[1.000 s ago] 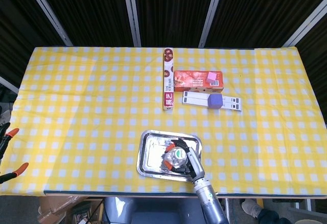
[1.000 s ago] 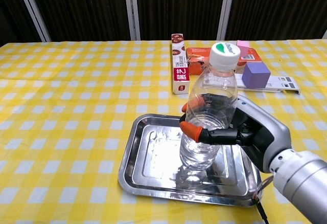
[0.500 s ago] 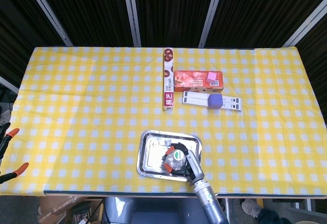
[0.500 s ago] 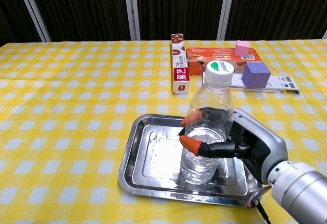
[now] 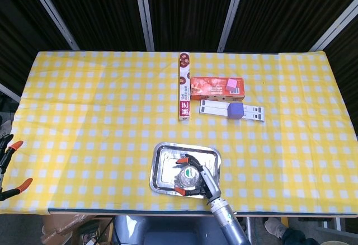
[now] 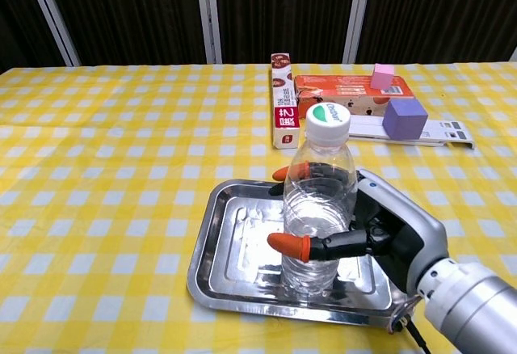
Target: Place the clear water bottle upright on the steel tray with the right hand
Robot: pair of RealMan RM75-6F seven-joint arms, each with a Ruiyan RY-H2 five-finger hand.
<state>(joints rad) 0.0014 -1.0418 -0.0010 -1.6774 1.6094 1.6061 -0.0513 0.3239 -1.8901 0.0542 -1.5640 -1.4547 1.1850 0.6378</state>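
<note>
The clear water bottle [image 6: 318, 200] stands upright on the steel tray [image 6: 230, 253], with the right hand [image 6: 380, 229] cupped loosely around it, fingers [image 6: 292, 246] spread beside its sides. Farther back on the checked tabletop [image 6: 113, 152] lie a narrow carton [image 6: 284, 112], an orange box [image 6: 353, 95] and a purple cube [image 6: 404, 117], well apart from the tray.

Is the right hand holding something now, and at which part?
It cannot be told: the right hand has its fingers around the body of the clear water bottle, perhaps no longer gripping it.

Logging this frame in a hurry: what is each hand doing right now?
Left hand: open, empty and idle at the head view's edge.
Right hand: open, fingers spread around the upright bottle on the tray.
</note>
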